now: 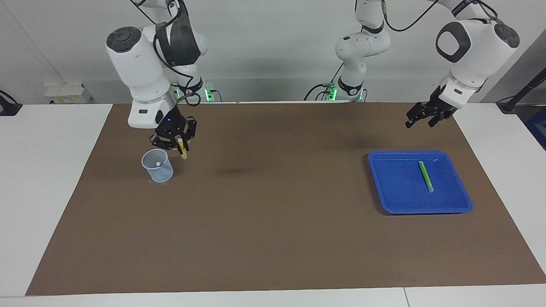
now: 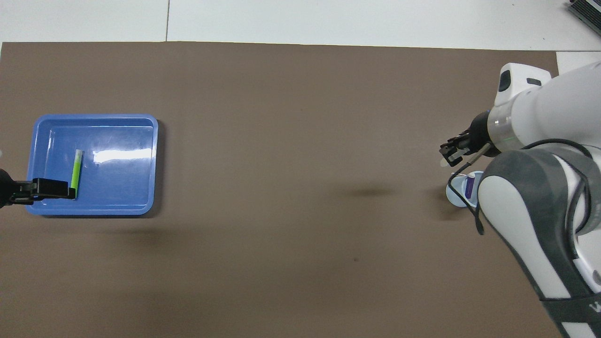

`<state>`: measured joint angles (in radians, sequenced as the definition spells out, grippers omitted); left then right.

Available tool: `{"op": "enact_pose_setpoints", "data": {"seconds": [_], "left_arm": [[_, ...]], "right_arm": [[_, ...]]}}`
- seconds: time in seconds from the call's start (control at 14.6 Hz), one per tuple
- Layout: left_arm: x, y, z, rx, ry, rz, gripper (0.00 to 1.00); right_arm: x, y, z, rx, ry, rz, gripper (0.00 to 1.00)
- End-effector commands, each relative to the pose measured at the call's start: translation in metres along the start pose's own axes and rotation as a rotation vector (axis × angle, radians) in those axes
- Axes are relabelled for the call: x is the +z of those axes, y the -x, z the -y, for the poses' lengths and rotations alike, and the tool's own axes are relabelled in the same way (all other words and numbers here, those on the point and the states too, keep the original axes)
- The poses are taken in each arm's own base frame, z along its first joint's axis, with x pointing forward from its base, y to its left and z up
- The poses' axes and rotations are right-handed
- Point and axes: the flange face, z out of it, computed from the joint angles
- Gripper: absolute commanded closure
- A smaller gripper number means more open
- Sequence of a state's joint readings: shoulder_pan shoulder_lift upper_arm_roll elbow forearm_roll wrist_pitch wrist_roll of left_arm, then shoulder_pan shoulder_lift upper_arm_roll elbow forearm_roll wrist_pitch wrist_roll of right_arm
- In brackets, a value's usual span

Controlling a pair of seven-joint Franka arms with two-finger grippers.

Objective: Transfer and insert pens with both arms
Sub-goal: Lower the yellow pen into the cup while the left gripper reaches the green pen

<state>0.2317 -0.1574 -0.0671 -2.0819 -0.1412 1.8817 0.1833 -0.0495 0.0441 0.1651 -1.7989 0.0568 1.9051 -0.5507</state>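
Yellow pen held over the cup, green pen lying in the tray

Brown matting [image 1: 273, 221] covers most of the white desk [image 1: 47, 170]. Toward the right arm's end of the desk stands a clear plastic cup [image 1: 158, 167], upright on the mat. The purple pen [image 2: 469, 185] stands inside it, its pale cap end up; the overhead view shows it leaning against the cup's wall, with part of the cup hidden under the arm.

The right tool [image 1: 178, 143] hangs well above the cup's rim, at the side of the cup toward the middle of the desk. Its fingers are pressed together on the yellow pen [image 1: 182, 150], which points steeply down with its whitish end lowest. The pen's tip is higher than the cup's rim and is not inside the cup.

A blue tray [image 1: 448, 207] sits on the mat toward the left arm's end of the desk. The green pen [image 1: 425, 175] lies flat in it, roughly pointing toward and away from the robots, its pale end on the side away from them.

The left tool [image 1: 426, 118] is up in the air over the mat near the desk's edge closest to the robots, at the tray's end. Its fingers are spread apart and carry nothing.
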Motion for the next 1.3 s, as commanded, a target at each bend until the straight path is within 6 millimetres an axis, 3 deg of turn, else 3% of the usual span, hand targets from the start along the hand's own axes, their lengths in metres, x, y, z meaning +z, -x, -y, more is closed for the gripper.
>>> {"op": "enact_pose_setpoints", "data": {"seconds": [0.0,0.14,0.27,0.69,1.23], "left_arm": [[0.023,-0.013,0.028,0.085,-0.03,-0.02,0.0],[0.036,-0.023,0.042,0.14,-0.077,-0.028,0.0],[0.05,-0.033,0.048,0.186,-0.079,-0.037,0.0],[0.089,-0.052,0.062,0.184,-0.084,-0.064,0.01],[0.141,-0.075,0.078,0.21,-0.097,-0.107,0.03]], "right_arm": [[0.013,0.037,-0.006,-0.083,0.019,0.045,1.0],[0.029,0.062,-0.017,-0.114,0.045,0.053,1.0],[0.032,0.073,-0.019,-0.113,0.038,0.067,1.0],[0.056,0.084,-0.013,-0.109,0.036,0.075,1.0],[0.081,0.093,-0.025,-0.111,0.042,0.062,1.0]]}}
